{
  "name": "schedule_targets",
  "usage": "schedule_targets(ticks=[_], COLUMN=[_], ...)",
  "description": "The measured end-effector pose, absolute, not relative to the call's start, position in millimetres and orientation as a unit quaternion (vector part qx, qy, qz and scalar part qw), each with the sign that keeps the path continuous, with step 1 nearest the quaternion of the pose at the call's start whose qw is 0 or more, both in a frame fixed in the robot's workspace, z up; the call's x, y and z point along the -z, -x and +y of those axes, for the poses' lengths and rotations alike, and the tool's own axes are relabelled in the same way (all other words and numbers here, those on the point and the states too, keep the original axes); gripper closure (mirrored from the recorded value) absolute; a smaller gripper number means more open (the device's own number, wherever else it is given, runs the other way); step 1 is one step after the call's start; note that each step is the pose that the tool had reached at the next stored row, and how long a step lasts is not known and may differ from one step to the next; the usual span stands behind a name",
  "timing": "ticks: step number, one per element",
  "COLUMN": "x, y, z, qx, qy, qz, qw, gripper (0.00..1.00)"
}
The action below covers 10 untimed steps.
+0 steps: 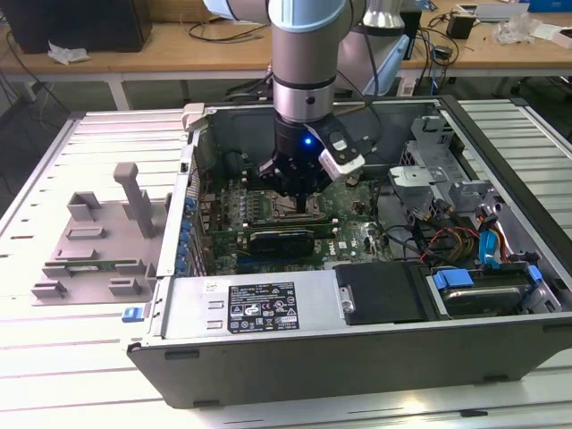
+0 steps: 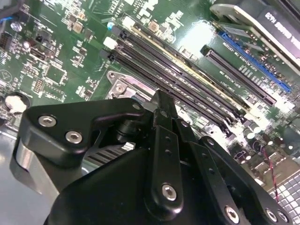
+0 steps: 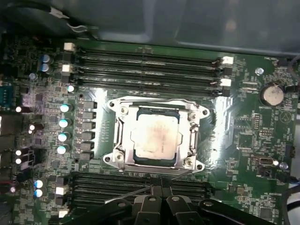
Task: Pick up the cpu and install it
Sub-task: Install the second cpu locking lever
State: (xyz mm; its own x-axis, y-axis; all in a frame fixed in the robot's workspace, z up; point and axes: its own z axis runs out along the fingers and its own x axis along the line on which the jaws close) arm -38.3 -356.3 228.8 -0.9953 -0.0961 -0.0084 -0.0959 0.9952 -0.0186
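The arm is seen reaching straight down into the open computer case (image 1: 500, 340), which lies on its side on the slatted table (image 1: 54, 366), and the gripper (image 1: 299, 198) is held low over the middle of the green motherboard (image 1: 353, 234). In the first wrist view the cpu (image 3: 156, 136) is found seated inside the metal socket frame (image 3: 117, 140), its dull silver top facing up, with rows of black memory slots (image 3: 145, 65) running along two opposite sides of the socket. The black fingers (image 3: 161, 197) are seen at the edge of that picture, drawn close together just beside the socket and apart from the chip; nothing is held between them. In the second wrist view the fingertips (image 2: 161, 101) are shown pressed together in a narrow point above the board, with the corner of the socket frame (image 2: 123, 86) just beyond them. On the exterior view's left, a grey plastic tray (image 1: 89, 259) with upright posts is set on the table beside the case. At the near right of the case, a black drive bay (image 1: 380, 290) and a bundle of coloured cables (image 1: 447, 239) are noted.
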Motion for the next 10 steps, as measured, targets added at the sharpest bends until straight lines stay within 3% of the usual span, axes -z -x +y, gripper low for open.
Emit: schedule_targets(ticks=[10], x=[-224.9], y=[47.0], z=[-358.5], qx=[0.009], qy=[0.099], qz=[0.995], qw=[0.005], gripper=[0.89])
